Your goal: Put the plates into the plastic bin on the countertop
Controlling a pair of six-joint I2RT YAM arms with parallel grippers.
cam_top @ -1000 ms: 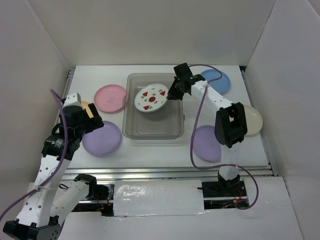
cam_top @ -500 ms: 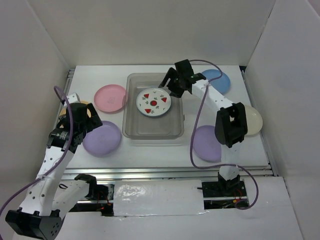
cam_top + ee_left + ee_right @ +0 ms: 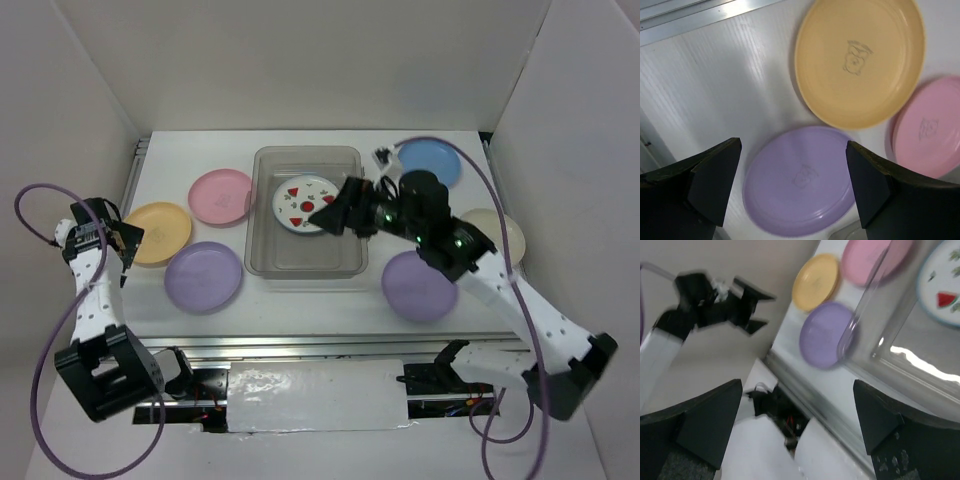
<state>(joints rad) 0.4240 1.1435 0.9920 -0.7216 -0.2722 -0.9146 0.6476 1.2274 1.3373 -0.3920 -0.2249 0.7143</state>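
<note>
Workspace seen from above, with both wrist views. Nearest, a metal rail [image 3: 330,340] edges the countertop [image 3: 300,300] in front of the plastic bin [image 3: 305,268]. The left lavender plate [image 3: 204,277] lies just off the bin's near-left corner, and the right lavender plate [image 3: 418,285] just off its near-right corner. The left gripper [image 3: 794,150] hangs well to the bin's left, jaws spread wide and empty. The orange-yellow plate [image 3: 157,233] lies between it and the bin. The cream plate [image 3: 497,230], right of the bin, is partly hidden by the right arm. The right gripper [image 3: 797,390] hovers over the bin's right side, jaws fully apart, gripping nothing. The fruit-patterned plate [image 3: 300,203] lies flat inside the bin's far half. The pink plate [image 3: 221,196] lies just left of the bin. The blue plate [image 3: 430,162] sits off its far-right corner.
</note>
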